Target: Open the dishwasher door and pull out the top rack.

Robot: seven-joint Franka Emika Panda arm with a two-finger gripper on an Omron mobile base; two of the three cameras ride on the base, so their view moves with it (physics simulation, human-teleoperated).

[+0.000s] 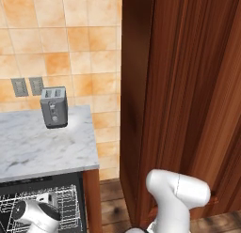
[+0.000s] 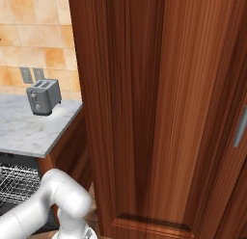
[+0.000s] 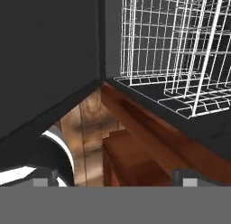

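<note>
White wire is what you meet first: in the hand view your gripper (image 3: 115, 180) shows two small dark finger tips (image 3: 41, 181) set far apart at the bottom edge, jaws spread wide with nothing between them. Just past them, the matte black flat dishwasher door (image 3: 45, 56) hangs open on the left of that view, its edge meeting the black tub. To its right, the white wire-grid top rack (image 3: 180, 51) stands with its thin tines over the dark interior, apart from your fingers. From the left base view, you see the rack (image 1: 66, 204) under the grey-veined white marble counter (image 1: 42, 143). Farther back on that counter, a small grey two-slot toaster (image 1: 53, 107) stands upright near the orange tiled wall (image 1: 70, 39). A tall brown wooden cabinet (image 1: 188, 86) rises to the right.
</note>
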